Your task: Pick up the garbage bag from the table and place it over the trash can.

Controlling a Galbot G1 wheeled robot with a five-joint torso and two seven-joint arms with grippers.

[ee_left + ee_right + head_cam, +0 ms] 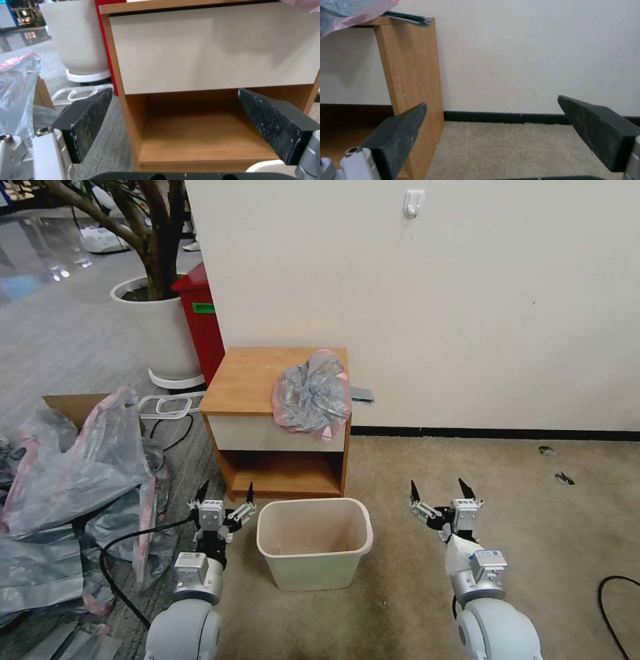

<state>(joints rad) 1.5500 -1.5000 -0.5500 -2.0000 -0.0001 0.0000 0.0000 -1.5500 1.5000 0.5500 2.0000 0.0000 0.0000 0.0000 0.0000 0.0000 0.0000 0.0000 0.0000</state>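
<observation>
The garbage bag (311,393), crumpled grey plastic with a pink rim, lies on the right part of the table (247,373) and hangs over its front edge; a corner of the garbage bag (350,10) appears in the right wrist view. The cream trash can (315,540) stands empty on the carpet in front of the table. My left gripper (225,493) is open, left of the can, facing the table (206,55) front. My right gripper (438,490) is open, right of the can, with nothing between its fingers.
A heap of grey-pink bags (73,480) and a black cable (127,540) lie on the floor at the left. A red bin (200,320) and a white plant pot (157,330) stand behind the table's left side. The wall (433,300) is right behind. Open carpet lies to the right.
</observation>
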